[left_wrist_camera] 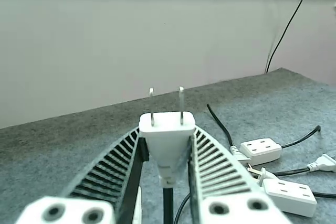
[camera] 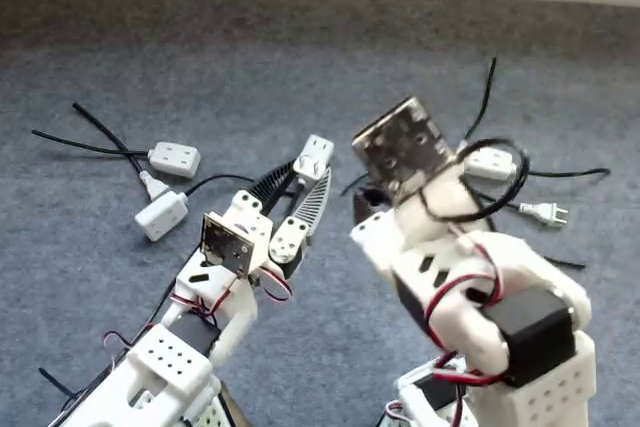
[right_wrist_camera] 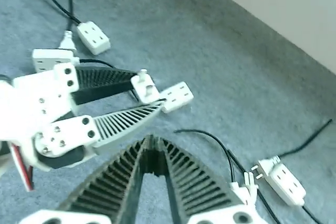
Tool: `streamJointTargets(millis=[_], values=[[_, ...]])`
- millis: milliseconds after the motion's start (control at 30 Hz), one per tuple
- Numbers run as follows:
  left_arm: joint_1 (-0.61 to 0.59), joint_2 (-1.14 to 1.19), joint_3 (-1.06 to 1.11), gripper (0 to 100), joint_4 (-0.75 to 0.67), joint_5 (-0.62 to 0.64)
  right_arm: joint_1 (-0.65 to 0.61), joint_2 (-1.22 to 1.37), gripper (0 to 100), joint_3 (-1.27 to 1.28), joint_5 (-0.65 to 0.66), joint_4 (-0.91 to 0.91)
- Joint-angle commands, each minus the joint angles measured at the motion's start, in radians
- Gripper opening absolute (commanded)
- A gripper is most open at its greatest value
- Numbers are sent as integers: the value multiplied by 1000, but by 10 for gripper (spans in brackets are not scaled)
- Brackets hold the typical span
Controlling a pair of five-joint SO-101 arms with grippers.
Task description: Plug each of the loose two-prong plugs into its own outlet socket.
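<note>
The left tool (left_wrist_camera: pixel 167 137) gripped a plug (left_wrist_camera: pixel 167 123) by its body above the bench (left_wrist_camera: pixel 47 150), prongs free. The plug looked light and rigid, its cord limp. The right tool (right_wrist_camera: pixel 150 148) was clenched, empty.

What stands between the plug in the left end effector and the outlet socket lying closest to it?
Nothing visible. In the right wrist view the plug, held in the left end effector, is well above the socket, with no object between them.
</note>
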Motion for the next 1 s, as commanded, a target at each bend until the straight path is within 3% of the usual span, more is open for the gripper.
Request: streamJointTargets(millis=[0, 500, 667, 967], values=[[54, -19, 7, 6, -23, 11, -91, -35, 6, 82, 0, -108], [79, -21, 7, 6, -26, 6, -96, -33, 6, 381, 8, -486], [77, -21, 7, 6, -28, 6, 16, -31, 6, 544, 12, -653], [79, -22, 7, 6, -28, 6, 234, -31, 6, 731, 196, -848]])
